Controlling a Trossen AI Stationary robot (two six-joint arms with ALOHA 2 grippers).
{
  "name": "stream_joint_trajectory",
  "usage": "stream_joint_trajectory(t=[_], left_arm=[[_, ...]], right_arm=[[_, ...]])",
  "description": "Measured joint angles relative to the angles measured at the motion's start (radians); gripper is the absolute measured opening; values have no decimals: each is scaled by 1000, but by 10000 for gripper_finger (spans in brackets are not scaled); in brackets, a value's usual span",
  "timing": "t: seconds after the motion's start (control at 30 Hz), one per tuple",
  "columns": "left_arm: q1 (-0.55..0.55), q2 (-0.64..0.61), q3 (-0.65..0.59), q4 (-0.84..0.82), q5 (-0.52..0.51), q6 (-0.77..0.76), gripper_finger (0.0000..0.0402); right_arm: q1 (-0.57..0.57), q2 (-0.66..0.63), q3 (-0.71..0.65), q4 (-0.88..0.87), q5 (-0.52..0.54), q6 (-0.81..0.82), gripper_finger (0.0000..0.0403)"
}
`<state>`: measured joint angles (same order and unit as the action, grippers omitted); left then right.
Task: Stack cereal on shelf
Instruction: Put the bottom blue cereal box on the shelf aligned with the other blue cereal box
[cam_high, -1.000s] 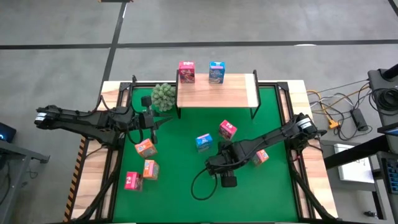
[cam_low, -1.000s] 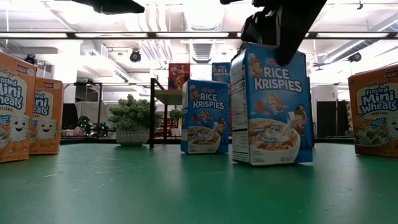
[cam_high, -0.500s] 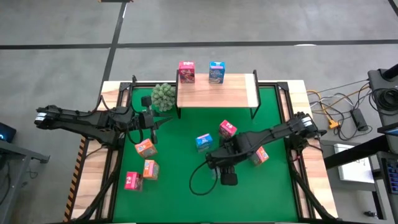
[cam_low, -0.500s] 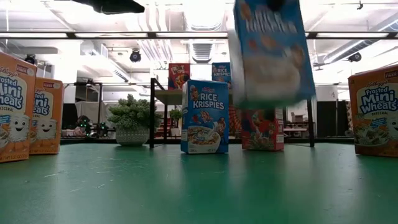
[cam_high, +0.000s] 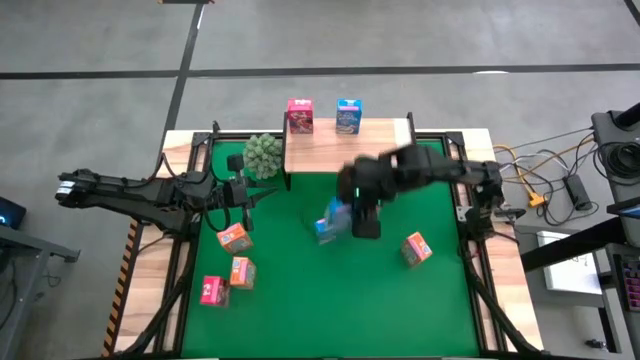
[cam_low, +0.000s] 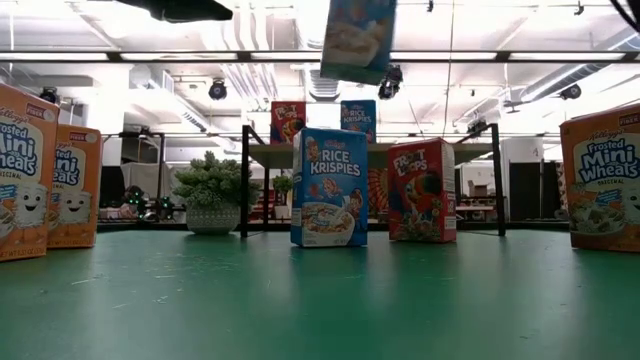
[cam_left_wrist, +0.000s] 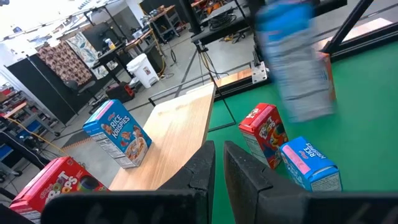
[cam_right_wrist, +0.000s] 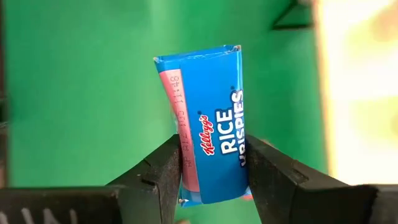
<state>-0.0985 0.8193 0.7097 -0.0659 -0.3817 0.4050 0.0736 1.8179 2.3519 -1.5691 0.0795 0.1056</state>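
My right gripper is shut on a blue cereal box, which hangs high over the green mat just in front of the shelf. In the low view the box hangs above a standing blue box and a red one. A pink-red box and a blue box stand at the shelf's far edge. Orange boxes and a pink-red one rest on the mat. My left gripper waits shut at the table's left. My right gripper pinches the blue box between its two fingers, one on each face beside the narrow printed face. The fingers come from above, slanting down. The box is lifted clear of the mat and hangs tilted below them.
A green spiky plant ball sits by the shelf's left legs. The shelf's near half is bare wood. Open mat lies toward the near edge. Cables and gear lie beyond the table's right side.
My right gripper has risen from the mat's middle with the blue box and swung toward the far edge and the shelf. The box, which stood on the mat, is now lifted clear and tilted. The red box behind it has come into the low view.
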Motion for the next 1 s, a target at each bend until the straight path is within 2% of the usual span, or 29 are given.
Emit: stream_joint_trajectory(t=[0.37, 0.5, 0.57, 1.0], left_arm=[[0, 0, 0, 6, 0, 15, 15], [0, 0, 0, 6, -1, 22, 15], [0, 0, 0, 6, 0, 23, 15], [0, 0, 0, 3, 0, 2, 15]], right_arm=[[-408, 15, -2, 35, 0, -315, 150], [-497, 29, -3, 41, -66, -371, 150], [-524, 38, -3, 44, -109, -380, 150], [-554, 104, -3, 83, -94, -411, 150]])
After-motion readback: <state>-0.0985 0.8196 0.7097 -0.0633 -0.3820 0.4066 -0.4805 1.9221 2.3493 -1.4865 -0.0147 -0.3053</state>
